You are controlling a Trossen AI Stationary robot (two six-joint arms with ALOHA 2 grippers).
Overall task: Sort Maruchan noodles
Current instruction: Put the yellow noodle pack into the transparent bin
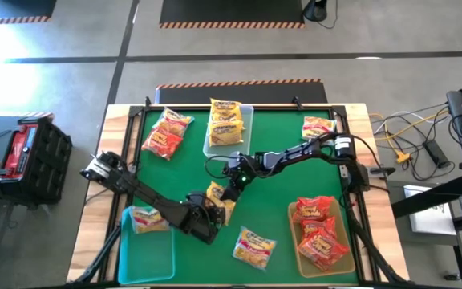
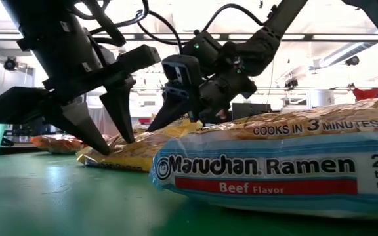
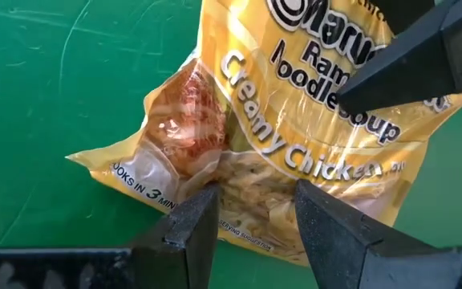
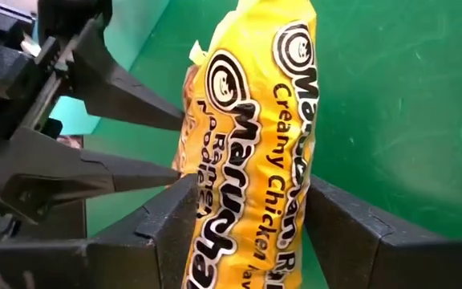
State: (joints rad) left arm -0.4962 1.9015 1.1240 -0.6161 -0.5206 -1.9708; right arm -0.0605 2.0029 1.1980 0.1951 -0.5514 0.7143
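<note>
A yellow Creamy Chicken packet (image 1: 219,197) lies mid-table between my two grippers. My right gripper (image 4: 247,225) reaches in from the table's right and is closing on the packet (image 4: 251,120). My left gripper (image 3: 255,229) comes from the near left and is open. Its two fingers stand at the same long side of the packet; I cannot tell whether they touch it. In the low view the left gripper (image 2: 113,141) points down at the packet (image 2: 136,152), and the right gripper (image 2: 176,111) is just behind it. My right gripper pinches the yellow packet's two long sides (image 4: 207,201) between its two fingers, at the end farthest from my left gripper. The packet is squeezed narrow and bulges up between the fingers. The fingers slant down from the far right. The packet's other end (image 2: 110,157) rests on the mat.
A teal bin (image 1: 147,253) at the near left holds one packet. A clear bin (image 1: 247,120) at the far side holds yellow packets. A tan bin (image 1: 295,241) at the near right holds red ones. Loose packets lie at the far left (image 1: 167,132), far right (image 1: 318,126) and near middle (image 1: 255,247).
</note>
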